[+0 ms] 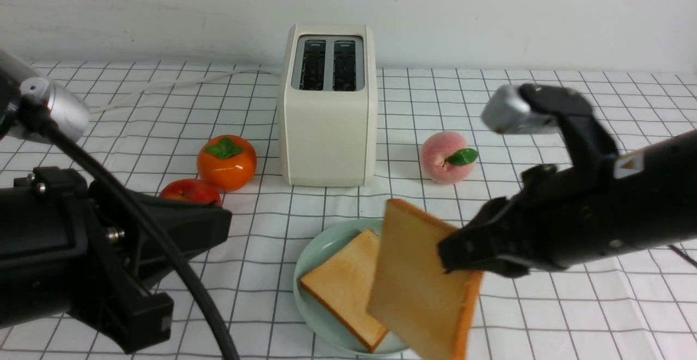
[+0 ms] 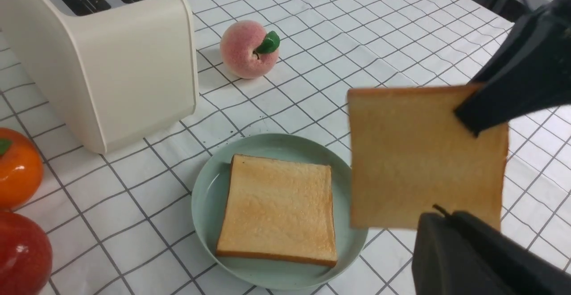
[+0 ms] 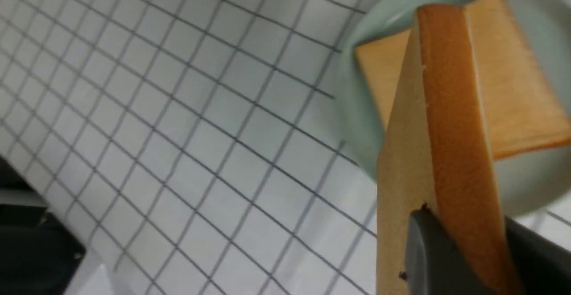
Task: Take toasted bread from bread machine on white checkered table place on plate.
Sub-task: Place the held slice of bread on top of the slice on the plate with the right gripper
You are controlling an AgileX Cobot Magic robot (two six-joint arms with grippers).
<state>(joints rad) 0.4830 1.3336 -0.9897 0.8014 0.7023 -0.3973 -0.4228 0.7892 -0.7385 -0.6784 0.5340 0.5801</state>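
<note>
The right gripper pinches the toast slice at its right edge, on edge above the plate (another slice lies flat there). It looks light, stiff and crumbly, so edge grips suit. The left gripper has its fingers pressed together.

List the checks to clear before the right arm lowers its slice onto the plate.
1. Grip: right gripper shut on held toast, pinched near an upper corner: ok.
2. Position: held toast hangs on edge toward the right rim of the plate, not centred: not ok.
3. Landing spot: first slice lies flat inside the plate: ok.
4. Height above the plate: held toast is clear of it, but by how much: cannot tell.
5. Clearance: left gripper shut, off to the left, away from the plate: ok.
6. Source: toaster slots both look empty: ok.
</note>
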